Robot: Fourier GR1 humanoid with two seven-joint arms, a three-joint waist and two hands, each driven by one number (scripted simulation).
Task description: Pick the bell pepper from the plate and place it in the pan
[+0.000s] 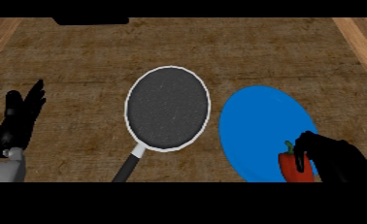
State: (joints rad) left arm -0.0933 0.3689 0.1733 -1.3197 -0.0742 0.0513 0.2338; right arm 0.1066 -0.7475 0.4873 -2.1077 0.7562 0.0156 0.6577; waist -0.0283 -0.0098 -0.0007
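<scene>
One pan (168, 107), one plate (258, 121) (blue), one bell pepper (290, 168).

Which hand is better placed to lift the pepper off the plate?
Right. The right hand curls its fingers round the bell pepper on the blue plate; the left hand rests open beyond the pan.

Brown counter (72, 48): dark pan (168, 107) centre, handle toward near edge; blue plate (258, 121) just right.

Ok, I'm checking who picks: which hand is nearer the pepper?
Right. The right hand curls round the pepper on the plate; the left hand rests open at the far left edge, beyond the pan.
</scene>
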